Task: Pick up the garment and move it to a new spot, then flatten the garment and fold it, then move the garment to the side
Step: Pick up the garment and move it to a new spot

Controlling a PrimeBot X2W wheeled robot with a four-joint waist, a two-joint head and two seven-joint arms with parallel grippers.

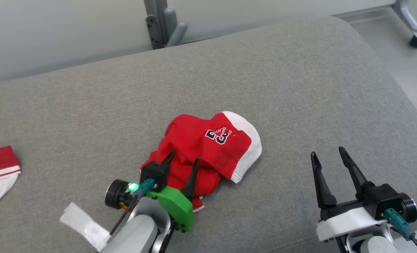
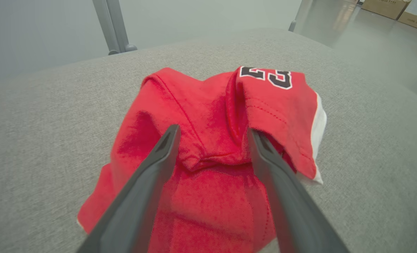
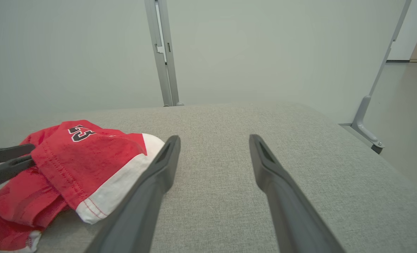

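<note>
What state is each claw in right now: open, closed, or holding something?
Left claw: open over the red garment, holding nothing.
Right claw: open and empty, over the grey cushion.

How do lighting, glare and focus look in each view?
Head view: even soft light, the red garment crisp, its number readable. Left wrist view: left gripper slightly soft up close, sheen on the floor at upper right. Right wrist view: flat light, faint shadow under the garment on the grey cushion.

The left claw (image 2: 213,130) stands with its fingers spread wide over the crumpled red garment (image 2: 194,102), heaped on the grey fabric surface (image 2: 46,116), number 23 showing.
</note>
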